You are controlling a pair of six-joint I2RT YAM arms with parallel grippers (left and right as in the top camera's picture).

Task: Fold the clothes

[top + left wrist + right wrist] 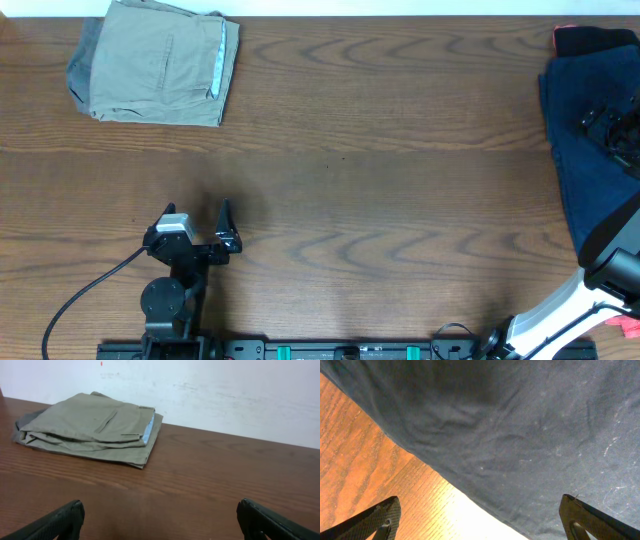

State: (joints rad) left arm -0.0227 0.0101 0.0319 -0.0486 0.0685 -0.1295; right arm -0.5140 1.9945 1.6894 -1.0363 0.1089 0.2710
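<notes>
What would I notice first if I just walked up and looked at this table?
Probably the neatly folded khaki shorts in the far left corner of the wooden table. Then the big dark navy garment spread at the right edge, with the right claw open right over it. The left claw sits open near the front, holding nothing.
</notes>
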